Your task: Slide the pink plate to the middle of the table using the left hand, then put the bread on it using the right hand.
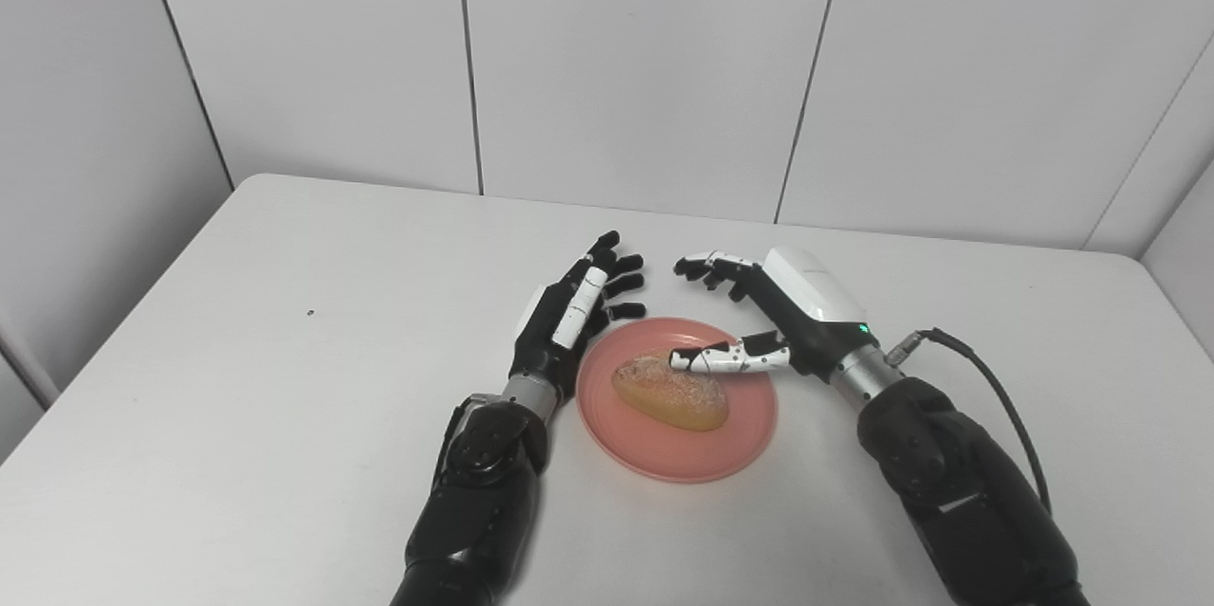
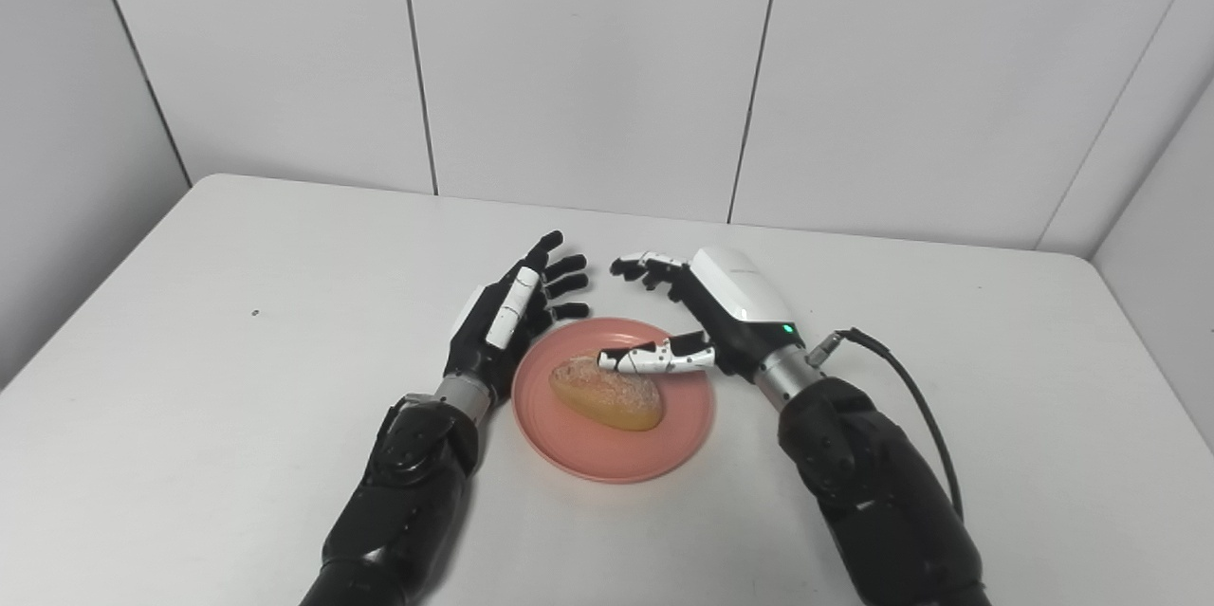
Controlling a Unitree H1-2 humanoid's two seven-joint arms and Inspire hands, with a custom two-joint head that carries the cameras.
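The bread (image 1: 671,392) lies on the pink plate (image 1: 735,449) (both hands released: left hand (image 1: 569,312), right hand (image 1: 773,312)).

Matt white table (image 1: 285,378), smooth pink plate (image 1: 740,440) perhaps plastic, rough crusty bread (image 1: 671,391), glossy black-and-white plastic right hand (image 1: 778,312)

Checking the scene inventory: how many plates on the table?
1. The pink plate sits near the middle of the table, between the left hand and right hand, with the bread on it.

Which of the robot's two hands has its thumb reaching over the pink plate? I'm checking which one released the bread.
The right hand; its white thumb crosses above the round pink plate.
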